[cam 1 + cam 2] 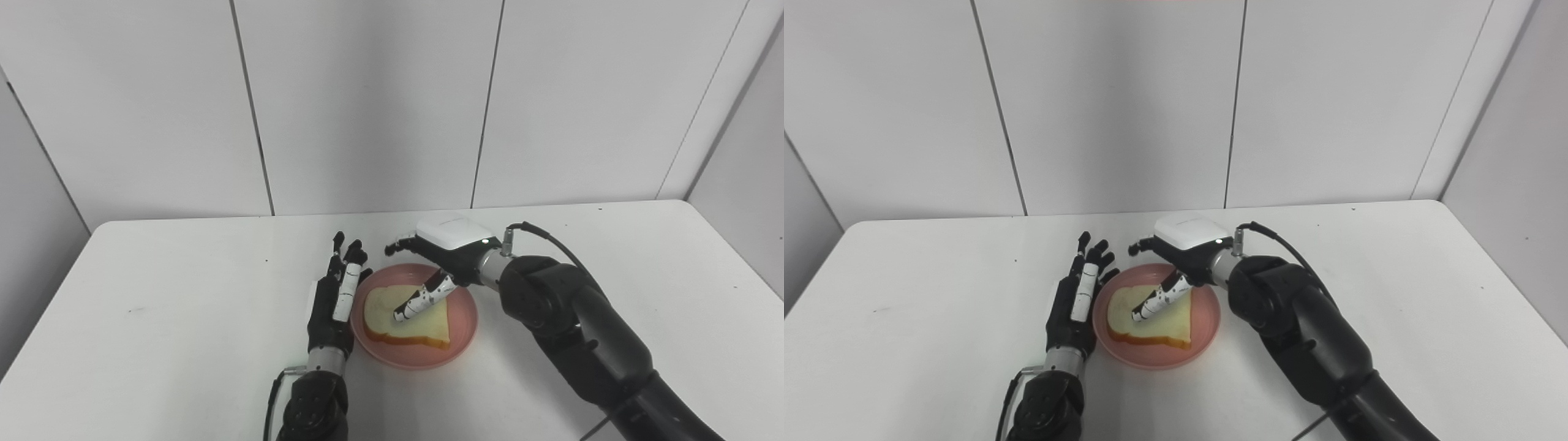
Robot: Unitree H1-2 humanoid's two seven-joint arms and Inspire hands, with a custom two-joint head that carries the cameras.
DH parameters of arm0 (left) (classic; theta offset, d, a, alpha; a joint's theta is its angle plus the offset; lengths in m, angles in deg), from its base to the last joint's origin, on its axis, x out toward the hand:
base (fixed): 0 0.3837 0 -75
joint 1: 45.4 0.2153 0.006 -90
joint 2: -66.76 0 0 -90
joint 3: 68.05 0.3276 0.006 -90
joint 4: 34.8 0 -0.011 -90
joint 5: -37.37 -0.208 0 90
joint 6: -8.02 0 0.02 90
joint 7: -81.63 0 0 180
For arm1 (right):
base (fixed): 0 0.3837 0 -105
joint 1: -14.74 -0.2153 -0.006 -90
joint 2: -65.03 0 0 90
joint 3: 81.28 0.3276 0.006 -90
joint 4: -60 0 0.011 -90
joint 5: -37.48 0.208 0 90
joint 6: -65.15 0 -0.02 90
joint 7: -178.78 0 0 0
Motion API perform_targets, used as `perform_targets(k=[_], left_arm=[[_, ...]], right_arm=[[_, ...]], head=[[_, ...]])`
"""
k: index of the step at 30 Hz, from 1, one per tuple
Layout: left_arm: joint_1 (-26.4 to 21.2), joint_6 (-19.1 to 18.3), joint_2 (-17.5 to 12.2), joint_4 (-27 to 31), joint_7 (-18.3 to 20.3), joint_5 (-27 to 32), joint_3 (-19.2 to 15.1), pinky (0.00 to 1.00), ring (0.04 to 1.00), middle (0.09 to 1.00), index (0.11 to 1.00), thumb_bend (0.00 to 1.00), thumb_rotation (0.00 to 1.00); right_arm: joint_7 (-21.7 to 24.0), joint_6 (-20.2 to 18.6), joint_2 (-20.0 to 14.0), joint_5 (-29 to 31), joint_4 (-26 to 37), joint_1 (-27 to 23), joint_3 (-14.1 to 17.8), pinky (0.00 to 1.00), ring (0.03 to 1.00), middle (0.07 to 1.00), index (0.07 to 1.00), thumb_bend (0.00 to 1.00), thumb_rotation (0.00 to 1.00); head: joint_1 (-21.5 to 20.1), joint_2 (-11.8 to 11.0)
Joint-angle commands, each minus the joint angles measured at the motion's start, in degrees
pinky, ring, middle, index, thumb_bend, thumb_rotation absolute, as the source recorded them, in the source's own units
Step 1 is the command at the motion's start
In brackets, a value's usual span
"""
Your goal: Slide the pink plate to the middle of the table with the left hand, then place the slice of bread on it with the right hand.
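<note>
A pink plate (463, 334) sits near the middle of the white table, toward its front. A slice of bread (380, 309) with a brown crust lies flat on the plate. My left hand (335, 300) stands edge-on against the plate's left rim, fingers straight and apart, holding nothing. My right hand (450, 251) hovers over the plate's far side with its fingers spread. Its thumb (422, 298) reaches down over the top of the bread; the other fingers (398, 245) point left past the rim, clear of the slice.
The white table (184, 318) ends at grey wall panels behind and to both sides. My right forearm (582, 343) crosses the table to the right of the plate. A cable (551, 239) loops off the right wrist.
</note>
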Motion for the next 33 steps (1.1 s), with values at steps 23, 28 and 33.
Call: perform_targets(k=[23,28,33], left_arm=[[4.4,-1.1,-1.0,1.4,-2.1,-0.4,-1.4,0.88,0.936,0.97,1.0,0.84,0.85],[4.2,-1.2,-1.5,2.5,-2.4,-0.8,-1.4,0.9,0.939,0.968,1.0,0.85,0.85],[4.0,-0.3,-2.1,3.0,-2.4,-1.1,-1.3,0.94,0.958,0.972,1.0,0.84,0.85]], right_arm=[[-25.0,10.5,15.6,41.2,-13.4,8.3,27.2,0.78,0.848,0.859,0.872,0.84,0.94],[-28.6,10.3,20.0,48.7,-17.9,8.4,31.2,0.81,0.868,0.882,0.887,0.92,0.9],[-32.0,10.0,22.0,50.9,-20.0,8.9,31.9,0.85,0.899,0.906,0.909,0.88,0.91]], head=[[0.3,0.1],[0.0,0.1],[-0.3,0.0]])
